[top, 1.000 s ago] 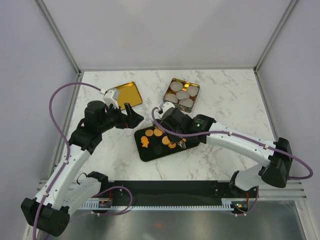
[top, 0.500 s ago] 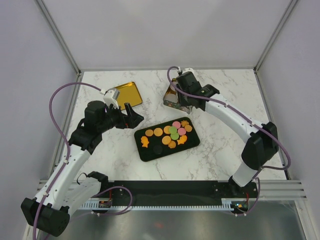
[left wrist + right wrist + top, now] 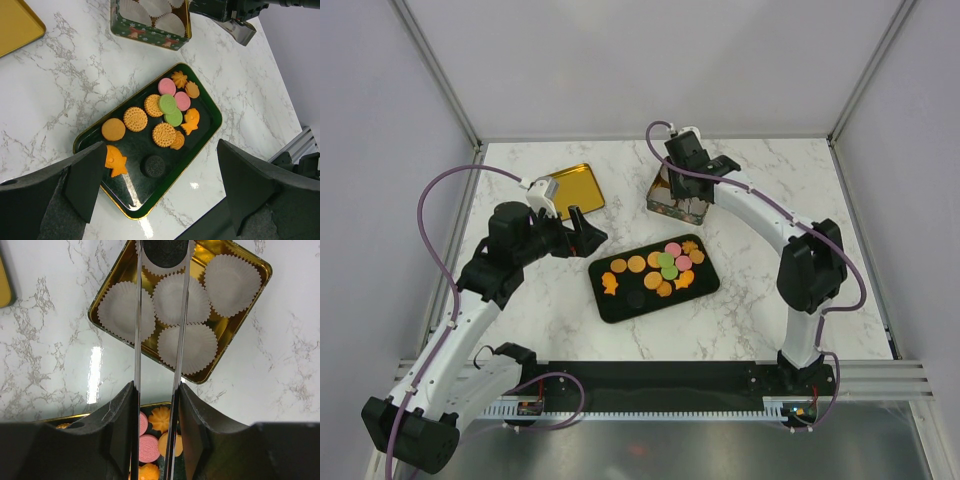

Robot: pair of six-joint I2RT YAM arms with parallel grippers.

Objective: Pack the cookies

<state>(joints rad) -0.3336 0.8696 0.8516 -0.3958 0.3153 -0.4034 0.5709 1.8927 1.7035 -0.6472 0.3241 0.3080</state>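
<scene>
Cookie [image 3: 165, 254], dark and round, pinched edge to edge at the very tips of the right gripper [image 3: 164, 249]; its jaws are half closed and clamped on it, flat face toward the wrist camera. It hangs directly over the tin [image 3: 216, 316] at the far middle of the table, above the farthest paper liner [image 3: 160, 271], which shows pale just below it between the blades. Being round, the cookie has no long axis to line up, so I judge the coming move to be a drop or a short descent straight down into that liner. Four more liners sit empty in the tin. Right arm reaches far from its near-right base, elbow raised on the right, wrist over the tin, fingers pointing down. The other cookies [image 3: 164, 134] lie flat on the dark tray [image 3: 135, 190] in mid-table, nearer than the tin, bunched toward its right half, one dark piece [image 3: 154, 166] apart at the near edge. Left gripper [image 3: 585, 230] hovers left of the tray, jaws wide apart and empty; that arm is nearer the tray.
</scene>
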